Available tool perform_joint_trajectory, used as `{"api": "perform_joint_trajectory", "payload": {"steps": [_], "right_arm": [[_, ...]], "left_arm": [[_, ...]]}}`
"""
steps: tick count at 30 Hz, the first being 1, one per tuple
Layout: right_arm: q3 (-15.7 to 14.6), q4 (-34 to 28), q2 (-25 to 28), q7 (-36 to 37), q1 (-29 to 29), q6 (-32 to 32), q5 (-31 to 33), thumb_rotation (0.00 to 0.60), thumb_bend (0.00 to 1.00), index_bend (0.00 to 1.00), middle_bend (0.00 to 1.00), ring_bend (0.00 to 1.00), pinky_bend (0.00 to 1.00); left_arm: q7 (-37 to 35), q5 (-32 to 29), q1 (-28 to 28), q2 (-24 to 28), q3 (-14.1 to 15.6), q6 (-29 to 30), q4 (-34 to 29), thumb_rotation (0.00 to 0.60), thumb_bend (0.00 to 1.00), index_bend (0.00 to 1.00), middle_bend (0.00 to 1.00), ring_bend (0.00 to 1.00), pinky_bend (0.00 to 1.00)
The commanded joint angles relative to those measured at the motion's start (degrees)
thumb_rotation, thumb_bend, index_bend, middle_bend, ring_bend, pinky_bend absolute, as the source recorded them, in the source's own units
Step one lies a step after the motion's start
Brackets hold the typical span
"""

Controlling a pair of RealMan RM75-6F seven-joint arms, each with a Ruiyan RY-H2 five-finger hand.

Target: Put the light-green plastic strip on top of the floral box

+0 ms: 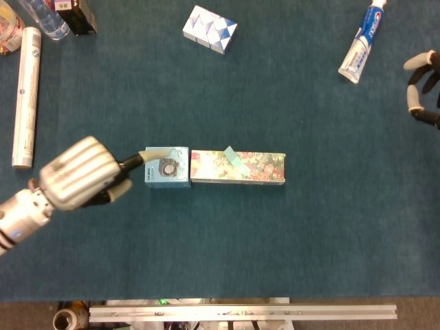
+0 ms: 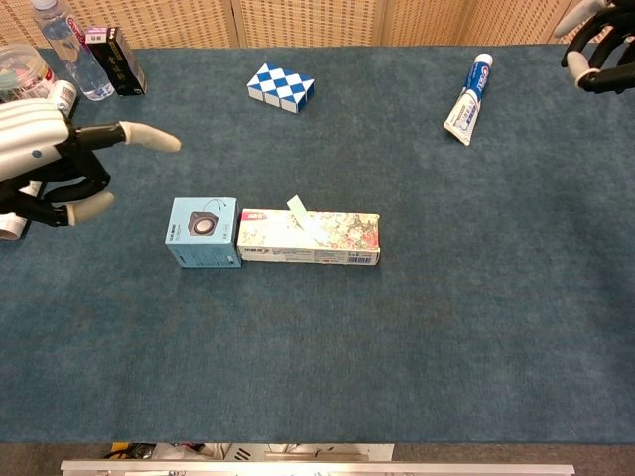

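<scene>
The light-green plastic strip [image 1: 234, 158] [image 2: 303, 218] lies slantwise on top of the floral box [image 1: 254, 169] [image 2: 337, 241] at mid-table, with no hand touching it. My left hand [image 1: 79, 172] [image 2: 45, 149] hovers left of the boxes, holding nothing, its fingers partly closed; in the head view one fingertip overlaps the small blue speaker box [image 1: 167, 167] [image 2: 201, 231] that stands against the floral box's left end. My right hand [image 1: 423, 86] [image 2: 600, 45] is at the far right edge, fingers loosely curved and apart, empty.
A toothpaste tube [image 1: 361, 42] [image 2: 468, 86] lies at the back right. A blue-and-white checkered box [image 1: 210, 29] [image 2: 281, 87] sits at the back middle. A long silver tube [image 1: 26, 96], a water bottle [image 2: 69, 50] and a black carton [image 2: 117, 59] are at the back left.
</scene>
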Motion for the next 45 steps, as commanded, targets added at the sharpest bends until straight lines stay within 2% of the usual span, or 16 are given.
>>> {"api": "perform_joint_trajectory", "payload": {"steps": [1,6,11,15,20,31,39,45], "right_arm": [[0.75,0.39,-0.21,-0.28,0.16,-0.57,0.33,0.600,0.43,0.38,0.53,0.54,0.68],[2.26,1.12,-0.90,-1.13,0.48,-0.99,1.10,0.600,0.45,0.28,0.53,0.54,0.68],[3.76,2.02,-1.37,-1.90,1.24,-2.46,2.97,0.600,0.45,0.20,0.53,0.54,0.66],[4.76,2.84,-1.99,-2.65,1.97,-3.72,4.57,0.600,0.45,0.12,0.53,0.54,0.65],[5.35,3.55,-2.85,-2.74,2.34,-4.54,5.23,0.600,0.46,0.12,0.53,0.54,0.65],[5.93,4.41,-4.09,-3.24,2.66,-5.78,6.35,0.600,0.47,0.09,0.53,0.54,0.65],[5.98,4.51,-4.00,-3.00,2.16,-6.10,6.48,0.600,0.47,0.09,0.53,0.54,0.65],[5.90,5.13,-4.18,-2.56,1.86,-6.65,6.67,0.600,0.47,0.08,0.53,0.54,0.65]], "left_arm": [[1.71,0.03,-2.52,-1.19,-0.32,-3.00,-0.90,0.600,0.72,0.06,0.86,0.92,0.96],[5.20,-1.04,-5.81,-2.44,-0.36,-8.46,-3.28,0.600,0.85,0.04,0.88,0.94,0.97],[7.52,-3.08,-9.35,-3.05,-0.79,-14.36,-6.00,0.600,0.87,0.04,0.89,0.96,0.99],[10.10,-6.06,-12.20,-3.71,-1.66,-19.73,-8.11,0.600,0.90,0.04,0.96,1.00,1.00],[13.35,-10.71,-14.81,-4.33,-2.54,-25.94,-10.31,0.600,0.99,0.04,1.00,1.00,1.00],[20.79,-23.77,-19.77,-8.09,-5.80,-36.69,-12.71,0.600,1.00,0.04,1.00,1.00,1.00],[31.35,-33.75,-21.87,-12.19,-6.53,-39.70,-11.49,0.600,1.00,0.05,1.00,1.00,1.00],[40.15,-41.02,-23.50,-14.89,-5.43,-40.04,-10.33,0.600,1.00,0.07,1.00,1.00,1.00]]}}
